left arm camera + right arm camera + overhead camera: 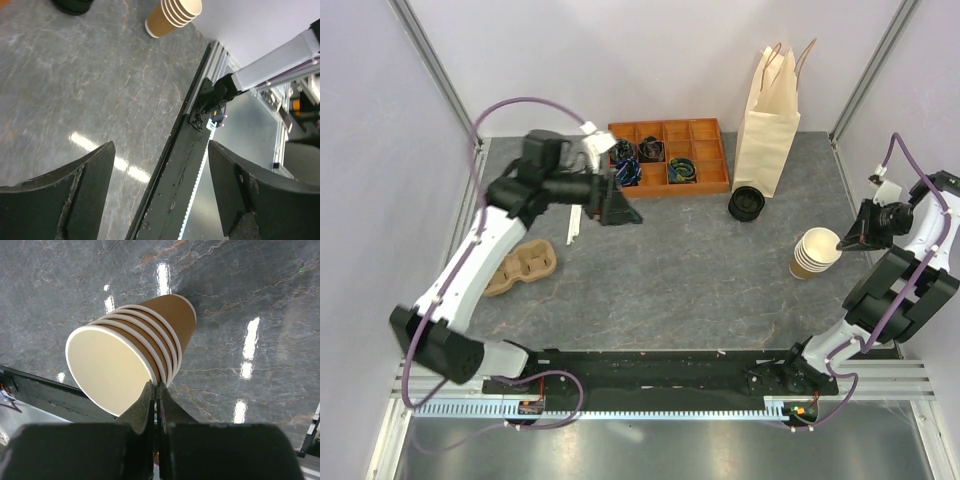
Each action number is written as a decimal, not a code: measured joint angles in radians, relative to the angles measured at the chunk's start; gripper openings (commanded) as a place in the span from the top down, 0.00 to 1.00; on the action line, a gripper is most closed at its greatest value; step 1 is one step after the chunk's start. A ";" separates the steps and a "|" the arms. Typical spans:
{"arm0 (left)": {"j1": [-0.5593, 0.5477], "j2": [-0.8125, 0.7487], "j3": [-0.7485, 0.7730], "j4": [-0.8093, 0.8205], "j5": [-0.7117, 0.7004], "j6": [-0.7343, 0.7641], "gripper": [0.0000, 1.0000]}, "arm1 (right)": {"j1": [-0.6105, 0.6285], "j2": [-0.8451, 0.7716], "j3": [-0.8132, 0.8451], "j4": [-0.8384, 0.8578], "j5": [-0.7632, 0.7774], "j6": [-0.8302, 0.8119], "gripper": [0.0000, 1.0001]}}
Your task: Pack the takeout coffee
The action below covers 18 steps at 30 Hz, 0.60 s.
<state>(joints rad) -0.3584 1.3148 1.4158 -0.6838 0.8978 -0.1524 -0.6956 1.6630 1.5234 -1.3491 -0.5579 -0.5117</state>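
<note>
Right gripper [156, 386] pressed together at rim of lidless cup stack [150, 350], 3 o'clock on tabletop [670, 270]; pinch unconfirmed, likely to peel one cup. Left gripper [160, 150] spread, held aloft at 10 o'clock. Lidded takeout coffee not seen; black lids [747, 204] at 1 o'clock.

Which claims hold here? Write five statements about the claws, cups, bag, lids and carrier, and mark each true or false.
1. The right claw is closed at the rim of the stack of paper cups. True.
2. The left claw holds a lid. False: it is open and empty.
3. The paper bag lies flat. False: it stands upright.
4. The pulp carrier has no cup in it. True.
5. The black lids sit in the orange tray. False: they sit on the table, in front of the bag.
</note>
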 measured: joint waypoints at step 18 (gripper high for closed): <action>-0.608 0.685 0.437 0.464 -0.258 -0.342 0.22 | 0.050 0.037 -0.009 0.002 -0.018 -0.018 1.00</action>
<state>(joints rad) -0.9668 1.9995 1.8530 -0.2195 0.6399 -0.4946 -0.6460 1.6997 1.5146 -1.3476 -0.5758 -0.5301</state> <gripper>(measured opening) 0.773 0.011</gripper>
